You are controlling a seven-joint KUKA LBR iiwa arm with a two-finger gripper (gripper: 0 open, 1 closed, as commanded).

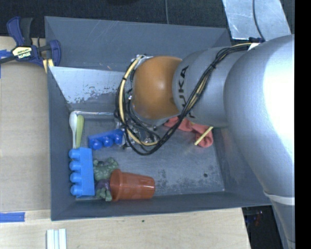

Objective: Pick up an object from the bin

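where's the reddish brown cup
In the camera view the reddish brown cup lies on its side at the bin's lower left, beside the green toy.

Contents of the grey metal bin (145, 207), left and centre. A large blue toy brick (82, 173) lies in the near left corner, its long side along the left wall and its studs facing that wall. Just beyond it, a white spoon and a pale yellow-green utensil lie side by side along the same wall. A mottled green lump (104, 170) sits against the brick's right side and touches a reddish-brown cup (132, 186), which lies on its side by the near wall. Further right, a pink-red item (184, 126), partly hidden, lies beside a yellow stick (203, 136).
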